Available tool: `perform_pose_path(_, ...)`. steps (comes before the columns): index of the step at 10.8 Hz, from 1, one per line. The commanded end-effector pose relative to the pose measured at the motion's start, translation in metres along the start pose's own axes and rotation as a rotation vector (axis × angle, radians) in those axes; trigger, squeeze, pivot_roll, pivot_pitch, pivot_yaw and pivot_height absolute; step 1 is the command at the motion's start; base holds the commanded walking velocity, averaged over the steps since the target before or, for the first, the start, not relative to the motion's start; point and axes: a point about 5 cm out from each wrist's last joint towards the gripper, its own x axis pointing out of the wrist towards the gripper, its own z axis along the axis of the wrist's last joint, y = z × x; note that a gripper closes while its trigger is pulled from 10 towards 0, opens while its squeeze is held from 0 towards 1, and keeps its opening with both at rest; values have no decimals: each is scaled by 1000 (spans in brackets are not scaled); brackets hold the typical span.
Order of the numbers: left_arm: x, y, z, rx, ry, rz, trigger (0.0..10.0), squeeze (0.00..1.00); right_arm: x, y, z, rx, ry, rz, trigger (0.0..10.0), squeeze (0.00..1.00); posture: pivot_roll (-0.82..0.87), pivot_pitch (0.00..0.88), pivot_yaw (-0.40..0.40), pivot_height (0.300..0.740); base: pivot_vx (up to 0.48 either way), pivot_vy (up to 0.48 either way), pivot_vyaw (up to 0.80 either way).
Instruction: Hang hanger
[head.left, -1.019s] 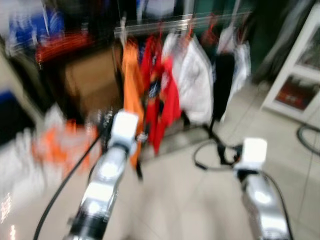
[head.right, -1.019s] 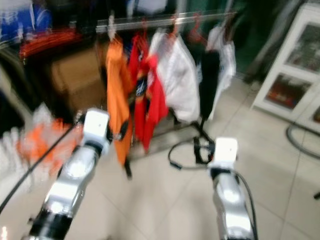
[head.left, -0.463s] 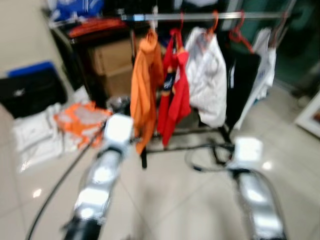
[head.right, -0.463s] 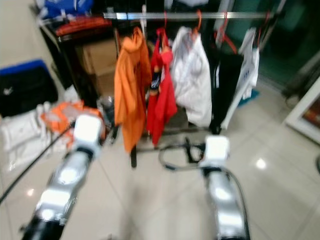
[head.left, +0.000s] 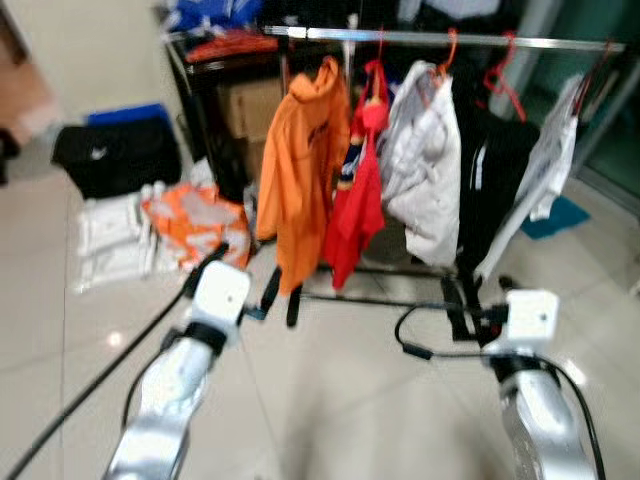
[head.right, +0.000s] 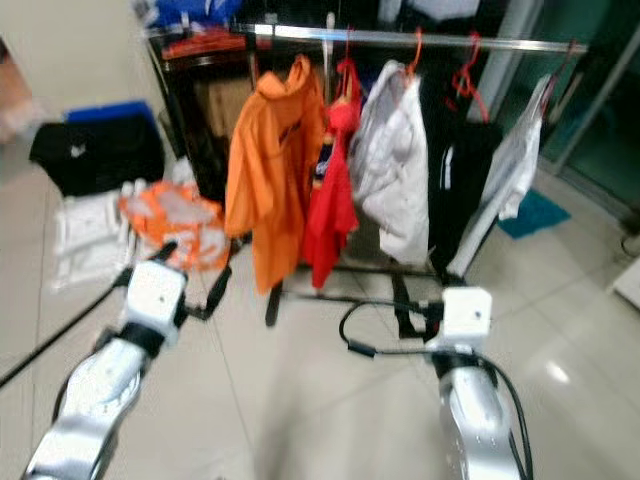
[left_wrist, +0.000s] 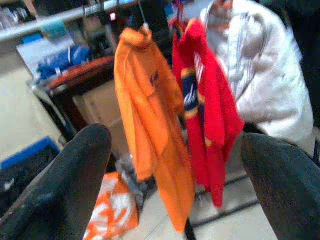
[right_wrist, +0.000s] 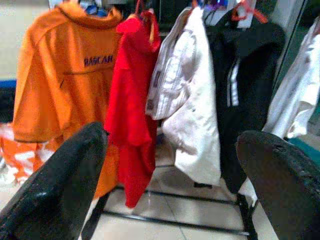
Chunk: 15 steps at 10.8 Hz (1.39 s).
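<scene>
In front of the clothes rail (head.left: 440, 39), hung with an orange shirt (head.left: 300, 170) among others: left hand (left_wrist: 170, 165) and right hand (right_wrist: 170, 165) both spread wide, gripping nothing; no loose hanger spotted, so probably already hung

You see a steel rail (head.left: 440, 40) at the far side, level; red hangers (head.left: 503, 78) hooked along it carry orange, red, white and black garments.
</scene>
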Motion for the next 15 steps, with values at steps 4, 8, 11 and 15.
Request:
perform_pose_path(4,13,-2,3,-144,29,63,10000,0,7,5,-4,17,29,5,10000,55,-1,0,14,740,170,0,0)
perform_pose_path(8,18,-5,5,-147,37,64,10000,0,14,16,-2,87,34,22,10000,78,2,0,13,740,480,0,0)
perform_pose_path(11,20,-7,5,-152,39,59,10000,0,13,15,-4,81,47,19,10000,78,-1,0,13,740,480,0,0)
perform_pose_path(15,25,-9,7,-160,33,57,10000,0,16,15,-4,73,50,26,10000,82,-7,0,14,740,480,0,0)
